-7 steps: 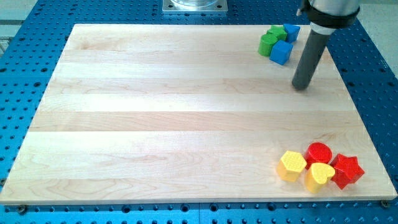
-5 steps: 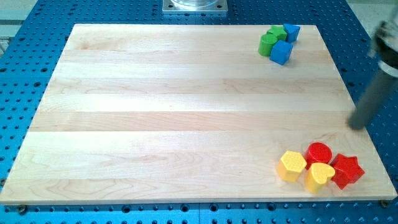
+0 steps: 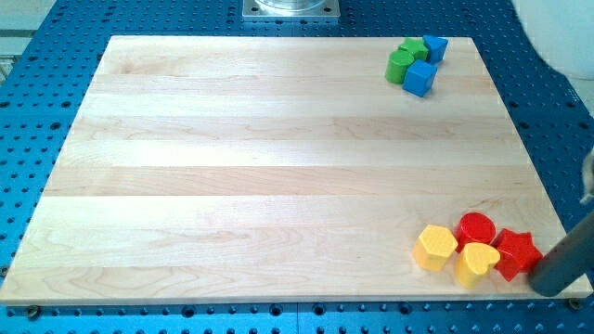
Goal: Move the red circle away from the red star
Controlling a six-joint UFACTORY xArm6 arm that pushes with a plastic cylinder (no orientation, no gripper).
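At view's bottom right, my tip [image 3: 549, 289] sits just right of red star [image 3: 517, 255], close or touching. No pincer on rig, only rod. Red circle [image 3: 476, 227] touches star's upper left, beside yellow heart [image 3: 477, 263] and yellow hexagon [image 3: 435, 247] on tabletop [image 3: 260, 167].

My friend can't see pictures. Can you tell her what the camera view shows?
My tip, the end of a dark rod, sits beside the red star block at the wooden board's bottom right, where a red circle block, yellow heart and yellow hexagon cluster. Green and blue blocks sit top right.
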